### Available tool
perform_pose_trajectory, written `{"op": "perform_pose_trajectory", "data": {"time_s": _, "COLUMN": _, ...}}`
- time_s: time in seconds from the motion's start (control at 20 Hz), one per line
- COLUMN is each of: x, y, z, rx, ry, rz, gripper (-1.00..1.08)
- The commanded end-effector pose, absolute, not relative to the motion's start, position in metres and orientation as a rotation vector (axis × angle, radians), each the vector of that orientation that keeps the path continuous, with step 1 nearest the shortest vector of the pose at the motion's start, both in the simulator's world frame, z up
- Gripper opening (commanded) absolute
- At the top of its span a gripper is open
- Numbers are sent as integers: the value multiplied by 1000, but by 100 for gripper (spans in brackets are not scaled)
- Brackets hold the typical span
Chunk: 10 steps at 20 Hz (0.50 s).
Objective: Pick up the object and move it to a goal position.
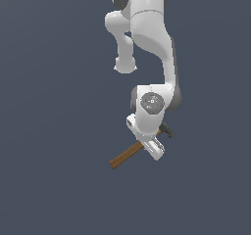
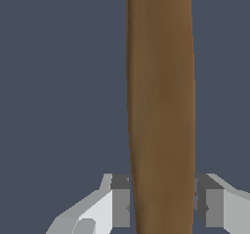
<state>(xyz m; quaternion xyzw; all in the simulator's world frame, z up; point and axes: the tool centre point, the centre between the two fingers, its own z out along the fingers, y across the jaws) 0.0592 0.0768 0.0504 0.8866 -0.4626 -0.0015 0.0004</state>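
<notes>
Only gripper [image 2: 162,206] astride hammer [image 2: 161,106] handle.

Hammer [image 1: 128,154]: handle of brown wood with faint lengthwise grain and a matt, smooth finish; head [image 1: 167,129] of dark grey-black metal, dull. Arm [image 1: 152,38]: glossy white casing, smooth, with grey joints. Gripper [image 2: 162,208]: light grey fingers [image 2: 105,211], matt, with darker grey pads [image 2: 120,206]. Ground [image 1: 54,131]: uniform matt slate-blue surface.

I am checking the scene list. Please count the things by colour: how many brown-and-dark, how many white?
Brown and dark: 1, the hammer with brown handle and dark head.
White: 1, the robot arm, whose hand sits around the handle.
Total: 2
</notes>
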Motion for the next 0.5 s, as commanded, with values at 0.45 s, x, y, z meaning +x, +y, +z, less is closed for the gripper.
{"op": "perform_pose_trajectory", "data": {"time_s": 0.45, "x": 17, "y": 36, "z": 134, "rx": 2788, "ry": -1456, "rz": -1, "gripper": -100}}
